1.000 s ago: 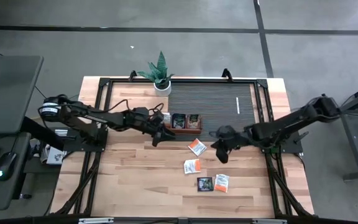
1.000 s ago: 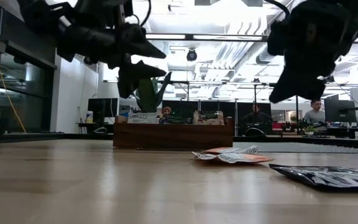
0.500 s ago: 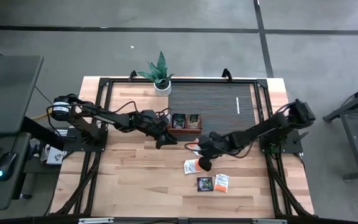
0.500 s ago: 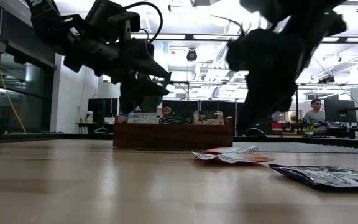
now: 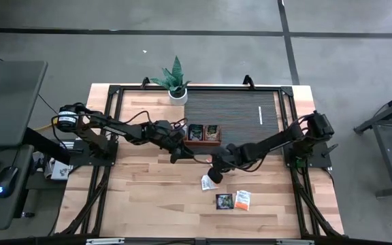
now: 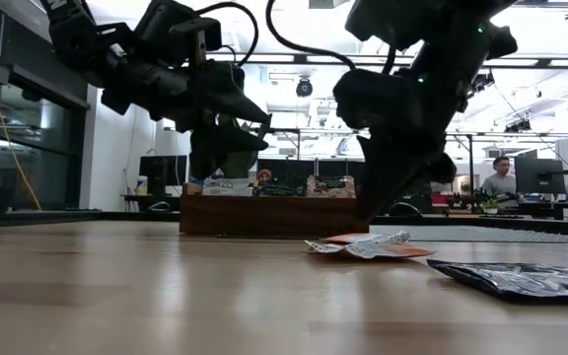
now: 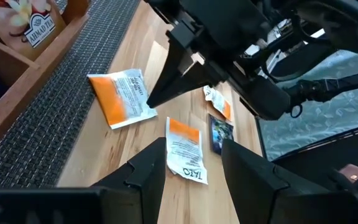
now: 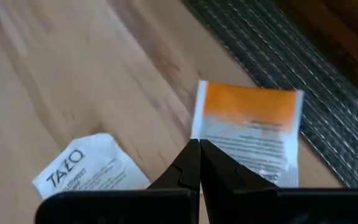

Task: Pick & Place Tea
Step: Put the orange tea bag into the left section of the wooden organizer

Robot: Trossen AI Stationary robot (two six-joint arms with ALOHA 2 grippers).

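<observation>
Several tea sachets lie flat on the wooden table. In the high view I see a white-and-orange one (image 5: pixel 209 182), a dark one (image 5: pixel 224 201) and another orange one (image 5: pixel 242 199). My right gripper (image 5: pixel 216 167) is shut, its tips over the edge of a white-and-orange sachet (image 8: pixel 247 134), which also shows in the left wrist view (image 7: pixel 122 96). A white TAZO sachet (image 8: pixel 86 168) lies beside it. My left gripper (image 7: pixel 194 168) is open and empty, hovering at the left end of the wooden tray (image 5: pixel 203 135). My right gripper's shut fingertips (image 8: pixel 197 149) point down at the edge of the white-and-orange sachet (image 8: pixel 207 134). I cannot tell whether they touch it. The sachet lies flat on the table.
The brown tray (image 6: pixel 274 212) holds upright sachets and stands at the near edge of a dark ribbed mat (image 5: pixel 230 112). A potted plant (image 5: pixel 175 80) stands at the far edge. Bare wood lies toward the near left (image 5: pixel 148 190). A person sits in the room behind (image 6: pixel 501 177).
My right gripper has swung toward the table's left and near edge and come down, from beside the loose sachets to over the white-and-orange one near the tray. My left gripper has come down slightly, then stayed still. The sachets have not moved.
</observation>
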